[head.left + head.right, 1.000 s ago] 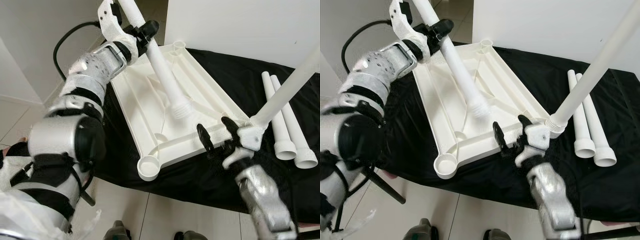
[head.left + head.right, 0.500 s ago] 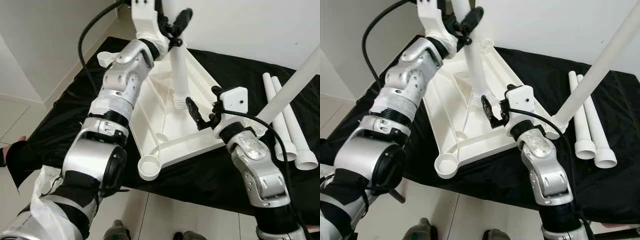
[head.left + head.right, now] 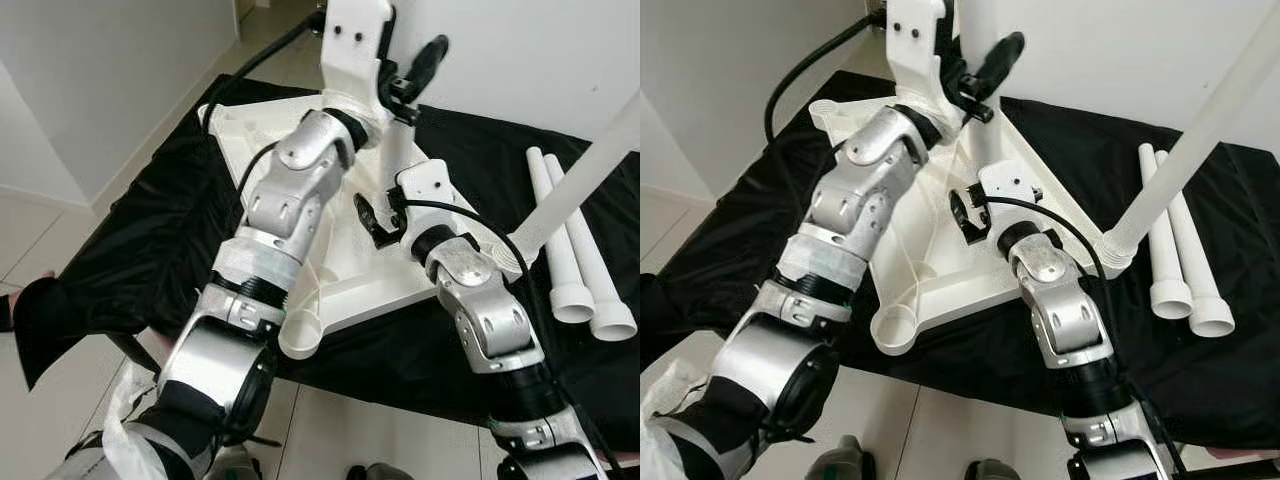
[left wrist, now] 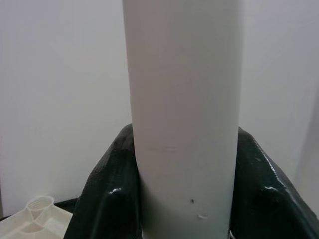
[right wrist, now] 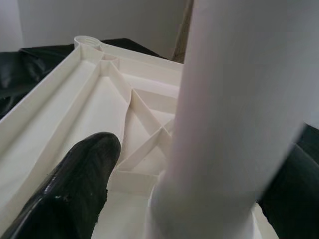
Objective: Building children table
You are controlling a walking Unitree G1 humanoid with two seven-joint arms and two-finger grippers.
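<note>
Both grippers [image 4: 184,199] [image 5: 164,199] around unmarked, seemingly upright table leg [image 4: 182,109]

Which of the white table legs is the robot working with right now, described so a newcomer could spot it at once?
Start from the white tabletop lying underside up on the black cloth. One leg already stands in its corner socket, and two spare legs lie flat beside it. The worked leg stands over the tabletop's middle, clamped by the left gripper, the right gripper at its base.
</note>
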